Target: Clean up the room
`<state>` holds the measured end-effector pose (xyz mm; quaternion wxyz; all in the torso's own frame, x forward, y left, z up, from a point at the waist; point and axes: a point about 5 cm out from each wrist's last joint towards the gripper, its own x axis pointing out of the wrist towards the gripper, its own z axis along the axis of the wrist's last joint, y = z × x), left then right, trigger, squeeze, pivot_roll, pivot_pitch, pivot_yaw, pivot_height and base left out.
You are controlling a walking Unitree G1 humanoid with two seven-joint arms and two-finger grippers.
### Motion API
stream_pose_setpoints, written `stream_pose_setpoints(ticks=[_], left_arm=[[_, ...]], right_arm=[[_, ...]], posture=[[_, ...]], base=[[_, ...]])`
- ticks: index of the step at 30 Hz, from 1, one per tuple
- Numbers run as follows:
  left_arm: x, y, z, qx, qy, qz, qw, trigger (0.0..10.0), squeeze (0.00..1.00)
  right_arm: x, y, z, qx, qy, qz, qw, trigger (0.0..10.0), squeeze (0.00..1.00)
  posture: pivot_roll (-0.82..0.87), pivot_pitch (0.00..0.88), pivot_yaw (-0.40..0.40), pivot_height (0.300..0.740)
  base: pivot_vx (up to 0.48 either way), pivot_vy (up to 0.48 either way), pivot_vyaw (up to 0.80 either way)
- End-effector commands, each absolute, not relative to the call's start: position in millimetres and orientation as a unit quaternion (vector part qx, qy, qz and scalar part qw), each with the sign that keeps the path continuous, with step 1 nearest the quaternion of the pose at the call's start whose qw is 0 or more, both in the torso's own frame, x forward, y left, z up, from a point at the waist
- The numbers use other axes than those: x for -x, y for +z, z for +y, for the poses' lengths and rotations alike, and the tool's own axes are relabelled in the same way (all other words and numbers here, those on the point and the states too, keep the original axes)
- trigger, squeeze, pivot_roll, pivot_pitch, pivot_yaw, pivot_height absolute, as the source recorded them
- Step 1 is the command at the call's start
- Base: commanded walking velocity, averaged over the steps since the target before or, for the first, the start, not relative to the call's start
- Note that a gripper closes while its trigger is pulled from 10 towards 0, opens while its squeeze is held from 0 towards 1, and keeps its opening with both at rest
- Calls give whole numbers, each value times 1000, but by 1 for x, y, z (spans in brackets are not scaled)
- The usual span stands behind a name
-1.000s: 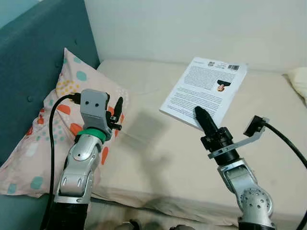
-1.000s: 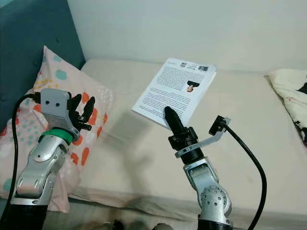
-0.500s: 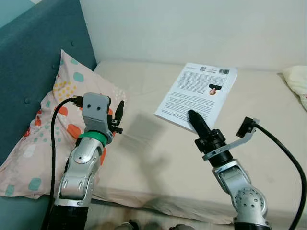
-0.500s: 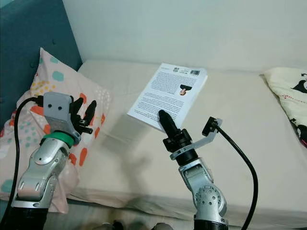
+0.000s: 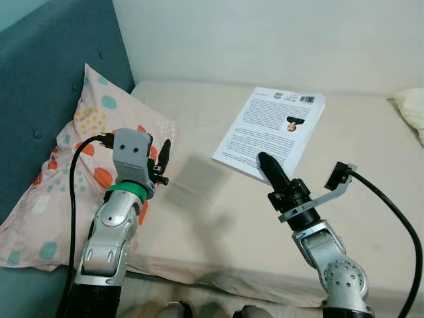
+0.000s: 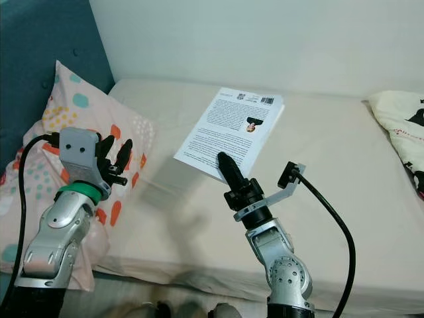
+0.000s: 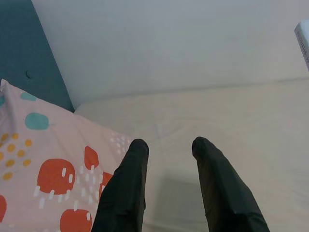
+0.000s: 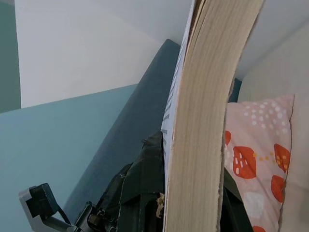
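Observation:
A white paperback book, back cover up, is held above the cream bed at a tilt. My right gripper is shut on its near edge. In the right wrist view the book's page edge runs between the dark fingers. My left gripper hovers open and holds nothing, just right of a pillow with orange and teal spots. The left wrist view has the same gripper above the pillow's edge and the sheet.
A teal padded headboard rises behind the spotted pillow on the left. A white wall runs along the bed's far side. A second cream pillow lies at the right end. The bed's front edge is close below my arms.
My right gripper has shifted a little to the left with the book in it. The left arm has barely moved.

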<state>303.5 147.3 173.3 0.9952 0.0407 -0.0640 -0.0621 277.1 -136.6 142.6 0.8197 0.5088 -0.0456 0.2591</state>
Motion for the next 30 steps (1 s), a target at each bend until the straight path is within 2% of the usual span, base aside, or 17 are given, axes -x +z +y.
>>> stream_pose_setpoints(ticks=[1, 10, 21, 30], left_arm=[[-303, 167, 148, -49, -62, -49, 996, 10000, 0], [-304, 167, 147, -49, -65, -50, 995, 10000, 0], [-300, 169, 149, -56, -72, -44, 995, 10000, 0], [-290, 169, 156, -69, -66, -33, 995, 10000, 0]], right_arm=[[-276, 144, -135, -514, 267, -52, 814, 10000, 0], [-275, 144, -135, -521, 264, -53, 810, 10000, 0], [-285, 137, -117, -529, 287, -15, 798, 10000, 0], [-293, 120, -89, -523, 343, 70, 777, 10000, 0]], posture=[[-89, 14, 61, 635], [-88, 18, 69, 590], [-67, 56, 99, 590], [-20, 101, 108, 590]], base=[[0, 0, 0], [0, 0, 0], [0, 0, 0], [0, 0, 0]])
